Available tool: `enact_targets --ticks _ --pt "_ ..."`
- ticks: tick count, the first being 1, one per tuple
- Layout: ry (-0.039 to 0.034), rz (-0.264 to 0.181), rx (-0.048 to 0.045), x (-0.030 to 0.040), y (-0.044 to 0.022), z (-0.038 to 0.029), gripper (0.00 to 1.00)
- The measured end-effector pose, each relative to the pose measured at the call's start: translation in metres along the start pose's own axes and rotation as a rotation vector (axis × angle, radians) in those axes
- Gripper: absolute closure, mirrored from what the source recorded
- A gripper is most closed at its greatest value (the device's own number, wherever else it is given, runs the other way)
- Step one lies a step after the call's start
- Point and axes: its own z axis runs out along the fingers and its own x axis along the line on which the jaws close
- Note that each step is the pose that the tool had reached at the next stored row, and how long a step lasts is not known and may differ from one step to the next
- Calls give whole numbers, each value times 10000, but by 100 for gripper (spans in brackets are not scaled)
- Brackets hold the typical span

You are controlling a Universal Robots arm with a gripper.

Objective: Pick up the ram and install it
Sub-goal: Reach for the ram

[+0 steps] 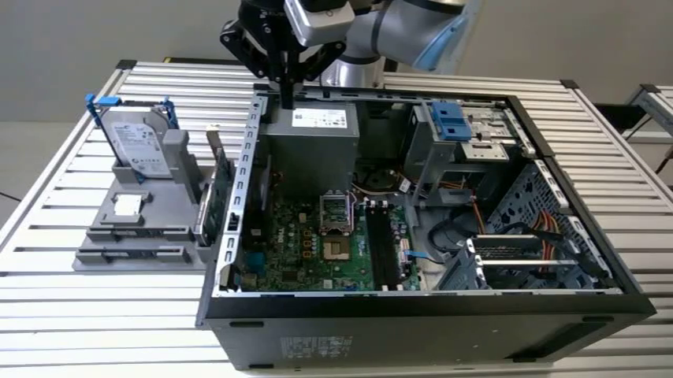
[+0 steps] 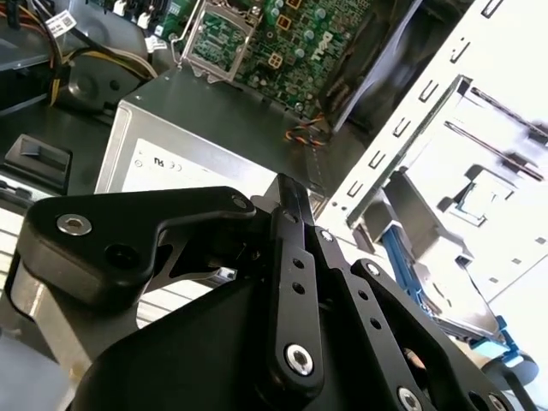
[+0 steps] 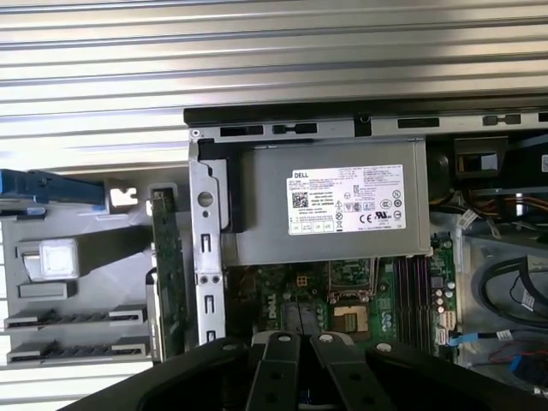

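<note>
Pick-up stage, nothing grasped yet by my reading. Black two-finger gripper [image 1: 286, 101] hovers over the open grey computer case [image 1: 250, 169], fingers drawn together, apparently empty. Long thin dark-green expansion card [image 1: 213, 206] (seen edge-on, identity likely) stands in the grey plastic holder [image 1: 137, 236] just beside the case. Grasping the ram calls for opened fingers squared to its thin top edge.

Case [image 1: 421, 323] on table [image 1: 63, 315], holder [image 1: 126, 236] at exterior view's left of it, hard drive [image 1: 139, 142] upright in holder. Power supply [image 1: 310, 150] in case's far corner, gripper [image 1: 286, 101] above it.
</note>
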Motion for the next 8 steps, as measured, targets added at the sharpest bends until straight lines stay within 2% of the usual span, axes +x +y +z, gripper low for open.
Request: enact_targets --ticks 8 --pt "1 -24 -1 88 -5 -1 100"
